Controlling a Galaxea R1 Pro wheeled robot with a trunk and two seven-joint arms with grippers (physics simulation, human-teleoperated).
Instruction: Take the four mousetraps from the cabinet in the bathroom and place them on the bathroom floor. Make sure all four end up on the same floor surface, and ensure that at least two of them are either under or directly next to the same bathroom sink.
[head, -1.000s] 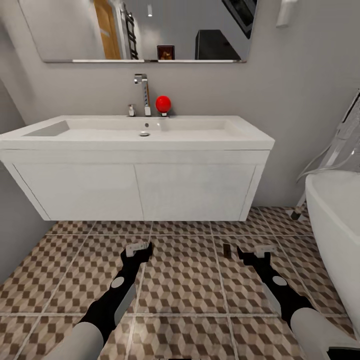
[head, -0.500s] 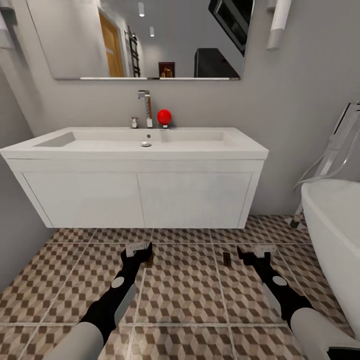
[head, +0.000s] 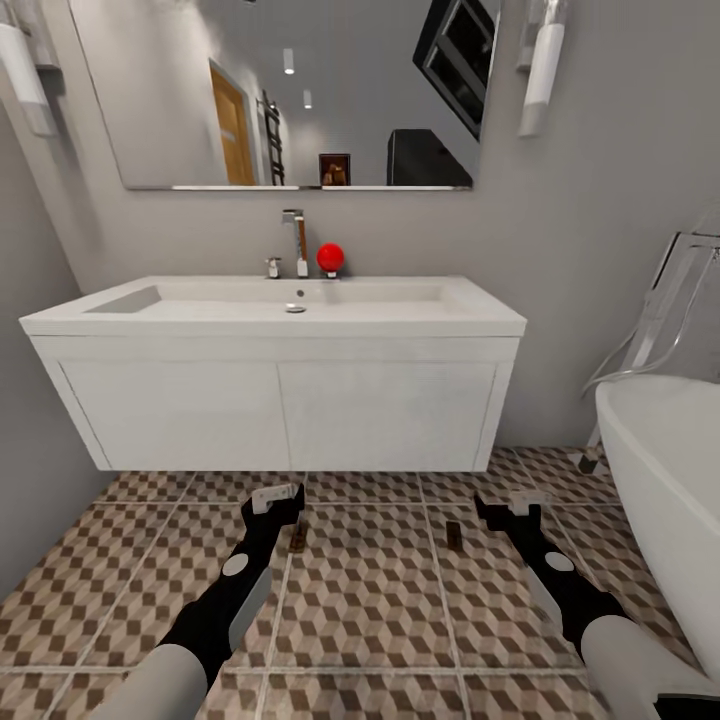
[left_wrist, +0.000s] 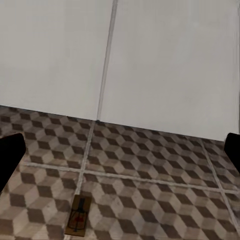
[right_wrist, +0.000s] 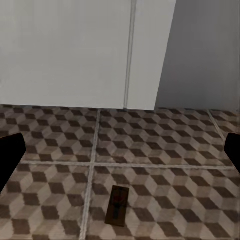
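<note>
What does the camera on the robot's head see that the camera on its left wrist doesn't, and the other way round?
The head view alone takes in the mirror, tap, red ball, sink top, bathtub, both arms and a second mousetrap by the right gripper. The left wrist view alone shows the left mousetrap close enough to make out its wire and red spot. Both share the white vanity front, the cube-patterned floor and that left mousetrap.

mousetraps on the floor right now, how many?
2. One mousetrap lies on the tiled floor by the left hand; the other mousetrap lies beside the right hand, both before the sink. Others may be out of view.
</note>
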